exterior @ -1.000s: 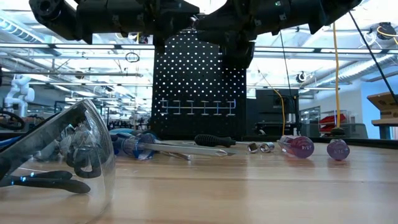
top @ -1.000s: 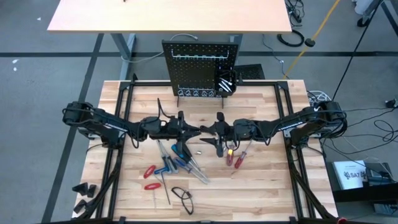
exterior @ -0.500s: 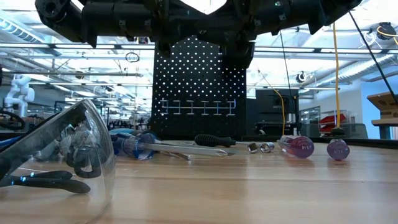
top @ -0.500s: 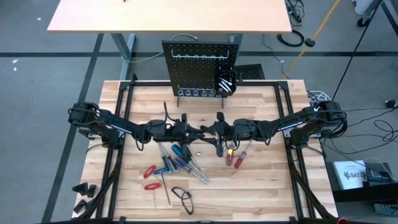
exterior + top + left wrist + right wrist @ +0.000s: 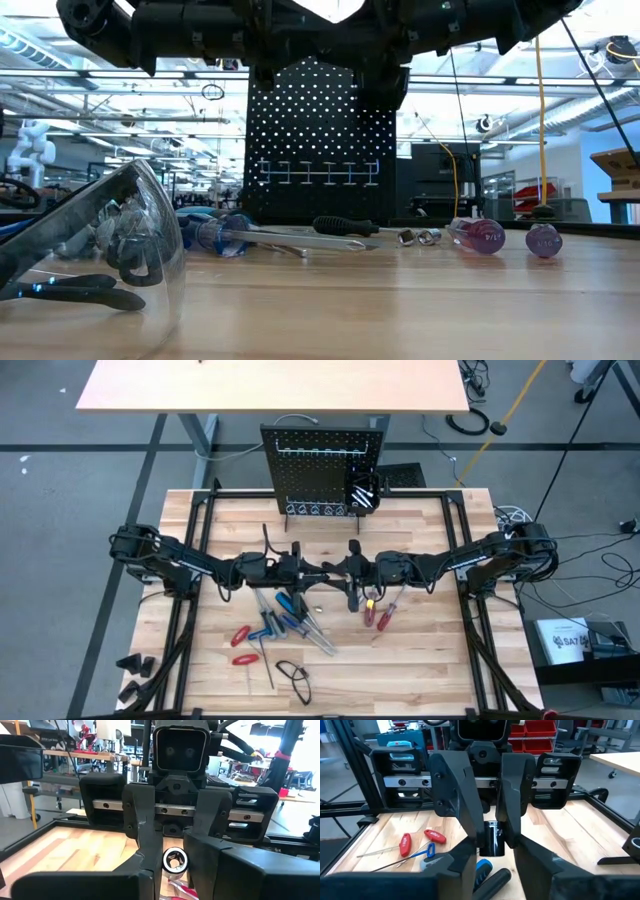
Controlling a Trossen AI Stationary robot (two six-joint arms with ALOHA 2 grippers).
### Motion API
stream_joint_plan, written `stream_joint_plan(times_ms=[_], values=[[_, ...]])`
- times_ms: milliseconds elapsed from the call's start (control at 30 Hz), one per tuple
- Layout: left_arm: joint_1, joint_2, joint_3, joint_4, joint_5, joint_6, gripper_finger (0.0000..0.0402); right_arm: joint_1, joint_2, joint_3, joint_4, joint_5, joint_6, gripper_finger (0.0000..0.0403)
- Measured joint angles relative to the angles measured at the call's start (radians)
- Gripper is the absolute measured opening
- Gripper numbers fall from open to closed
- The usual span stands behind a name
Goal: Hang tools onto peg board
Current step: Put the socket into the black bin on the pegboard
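The left pincer (image 5: 313, 573) is reaching in over the middle of the table (image 5: 430, 660) and is squeezing a small silver bit (image 5: 175, 860) up in the air. The right pincer (image 5: 334, 571) is sitting nose to nose with it, around the same bit, but it cannot be told if it is gripping yet. To pass the bit well, the right pincer should be squeezing it tight before the left one is letting go, and both arms should be staying very still so it is not dropping. The peg board (image 5: 323, 465) is standing at the back of the table, well apart, waiting. A second ago the left pincer was only a little farther to the left; now it is meeting the right one.
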Motion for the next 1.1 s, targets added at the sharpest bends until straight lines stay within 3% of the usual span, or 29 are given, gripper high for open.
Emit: stream_joint_plan(times_ms=[200, 567, 867, 1100], values=[[0.001, 0.0, 0.001, -0.001, -0.003, 0.005, 0.009, 0.0, 0.0, -0.001, -0.005, 0.013, 0.008, 0.0051], [0.0, -0.001, 0.002, -0.023, -0.015, 0.049, 0.0097, 0.0, 0.0, -0.001, -0.006, 0.018, 0.0, 0.0047], [0.002, -0.011, 0.002, -0.085, -0.019, 0.049, 0.0174, 0.001, 0.0, -0.001, -0.04, 0.054, -0.003, 0.0047], [0.01, -0.115, -0.003, -0.236, 0.019, 0.053, 0.0213, 0.0, -0.002, 0.004, -0.034, 0.089, 0.0, 0.0047]])
